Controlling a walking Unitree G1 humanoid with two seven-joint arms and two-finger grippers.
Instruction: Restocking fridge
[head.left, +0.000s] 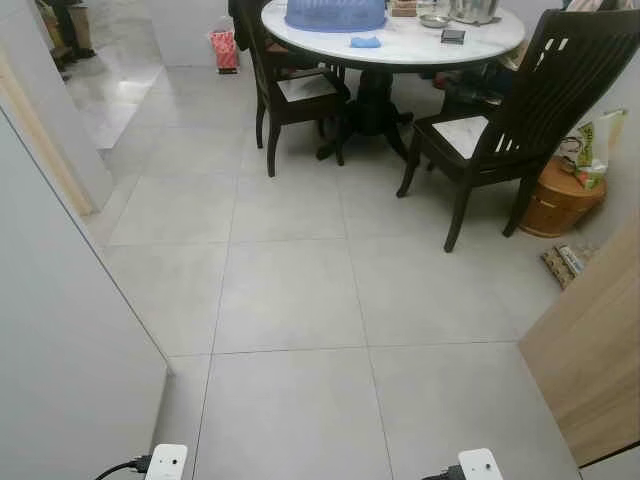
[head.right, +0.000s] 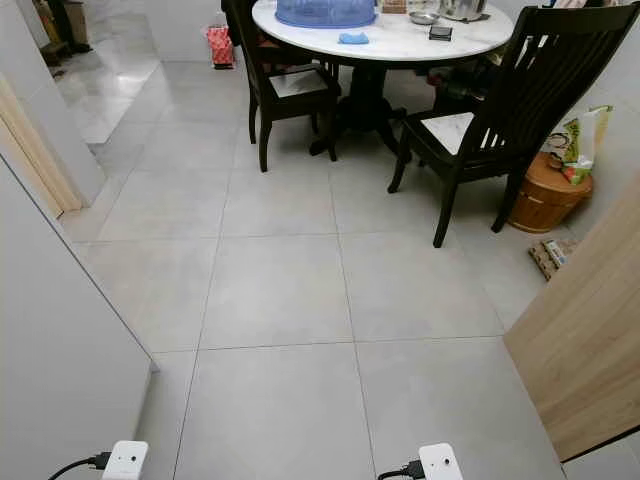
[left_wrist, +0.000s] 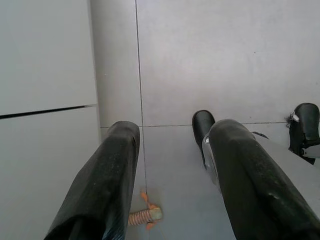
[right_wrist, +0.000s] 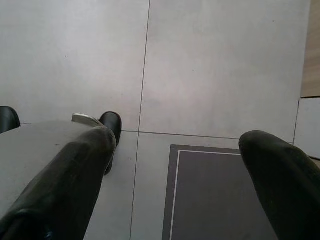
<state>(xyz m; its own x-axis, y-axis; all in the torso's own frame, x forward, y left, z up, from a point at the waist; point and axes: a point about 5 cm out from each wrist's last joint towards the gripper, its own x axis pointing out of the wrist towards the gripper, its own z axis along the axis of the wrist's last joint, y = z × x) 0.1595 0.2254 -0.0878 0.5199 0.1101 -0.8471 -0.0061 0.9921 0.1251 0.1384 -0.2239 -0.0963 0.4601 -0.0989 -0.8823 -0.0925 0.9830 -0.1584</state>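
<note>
Fridge panels, tall pale grey (left_wrist: 45, 100), stand beside the empty, wide-spread left gripper (left_wrist: 170, 175); right gripper (right_wrist: 175, 180) gapes empty too. Turning carelessly could clip that door.

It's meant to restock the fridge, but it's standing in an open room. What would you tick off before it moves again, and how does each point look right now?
1. Left hand empty, fingers apart: ok.
2. Right hand empty, fingers apart: ok.
3. Something to stock within reach: not ok; both hands hang over bare floor tiles.
4. Path ahead: ok up to the dark chairs and round table.
5. Small orange object on the floor below the left hand: cannot tell what it is; avoid stepping on it.
6. Fridge located: cannot tell; a white panel stands on the left.
</note>
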